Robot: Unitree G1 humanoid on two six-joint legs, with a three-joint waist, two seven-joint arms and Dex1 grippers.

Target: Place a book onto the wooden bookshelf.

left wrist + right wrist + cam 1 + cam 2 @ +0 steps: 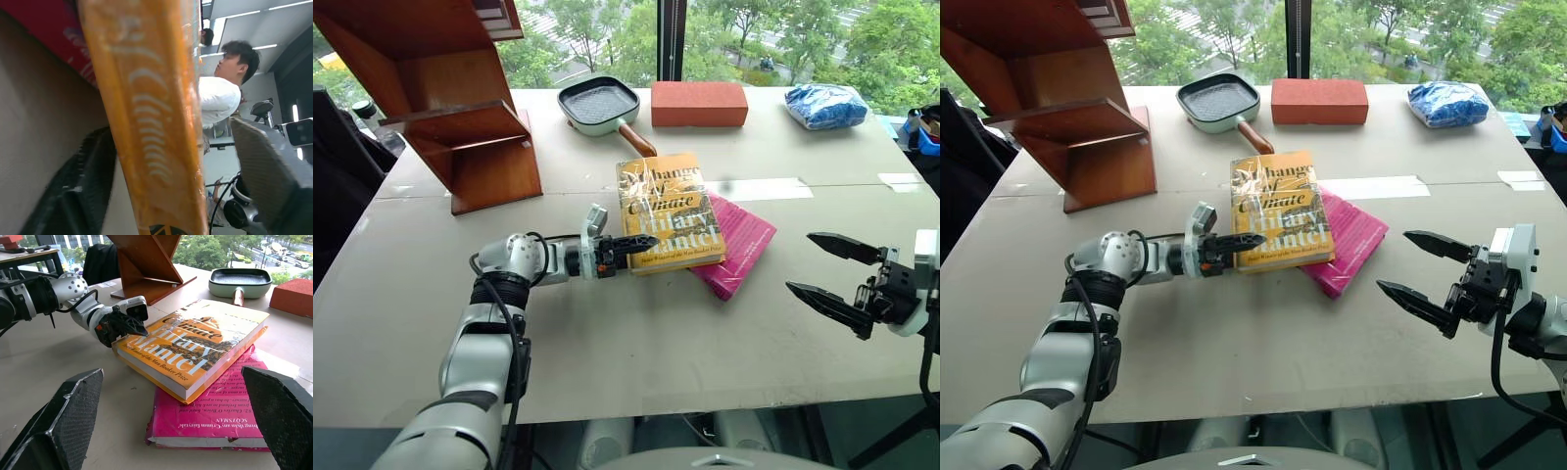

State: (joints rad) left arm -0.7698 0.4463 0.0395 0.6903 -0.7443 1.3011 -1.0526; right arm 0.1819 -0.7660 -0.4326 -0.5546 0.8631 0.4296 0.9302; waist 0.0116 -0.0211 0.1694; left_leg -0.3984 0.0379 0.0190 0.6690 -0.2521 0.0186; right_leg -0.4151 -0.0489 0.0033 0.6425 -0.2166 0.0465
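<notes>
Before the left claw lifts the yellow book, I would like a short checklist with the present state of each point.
1. Left claw at the book edge: ok, its fingers straddle the near left corner.
2. Grip closed firmly on the book: not yet; one finger sits above and one below the edge, still closing.
3. Book free to lift: ok, it lies on top of the pink book, nothing rests on it.
4. Right claw out of the way: ok, open and apart from both books.
5. Wooden bookshelf ledges free: ok for the ledges visible.
6. Path to the shelf: ok; the pan and the brick block stand off to the side.
</notes>
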